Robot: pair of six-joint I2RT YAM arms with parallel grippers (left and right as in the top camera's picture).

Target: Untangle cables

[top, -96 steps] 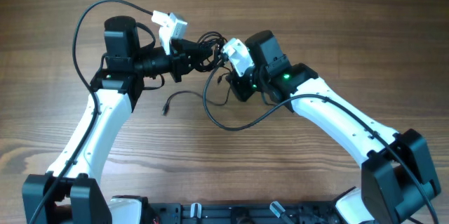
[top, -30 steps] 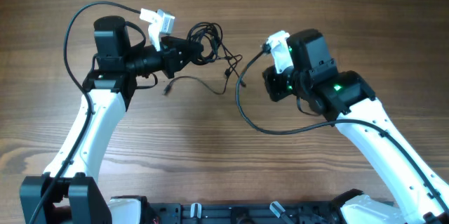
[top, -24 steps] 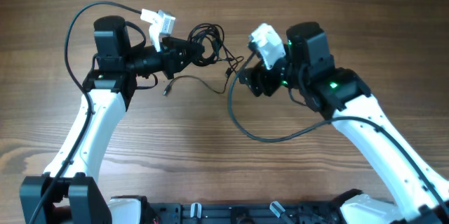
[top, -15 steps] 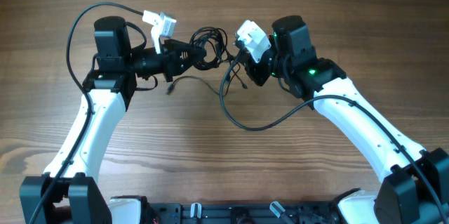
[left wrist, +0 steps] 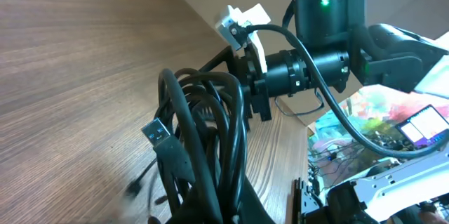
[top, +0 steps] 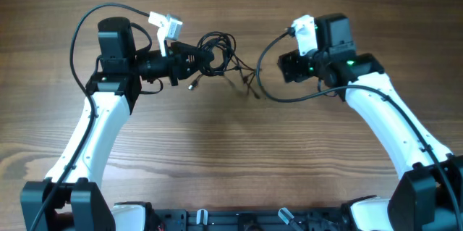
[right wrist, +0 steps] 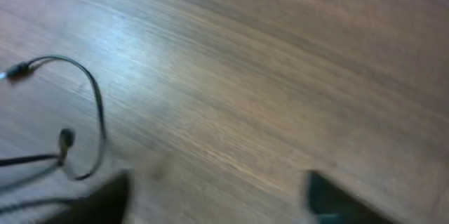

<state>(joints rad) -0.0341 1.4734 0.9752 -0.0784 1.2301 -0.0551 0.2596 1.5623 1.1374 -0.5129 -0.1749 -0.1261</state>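
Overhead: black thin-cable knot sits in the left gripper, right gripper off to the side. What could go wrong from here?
1. The knotted black cable coil is bunched around the left gripper; pulling may tighten it rather than free a strand.
2. The right gripper looks open and empty; its arm's thick black wire loops near the loose strands and could snag them on the next reach.

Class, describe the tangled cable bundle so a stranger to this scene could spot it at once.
On the wooden table, follow the left arm to the left gripper. Clamped there is the coil of cables: thin black loops bunched together with a USB plug hanging out, unlike the thicker single wires fixed to each arm.
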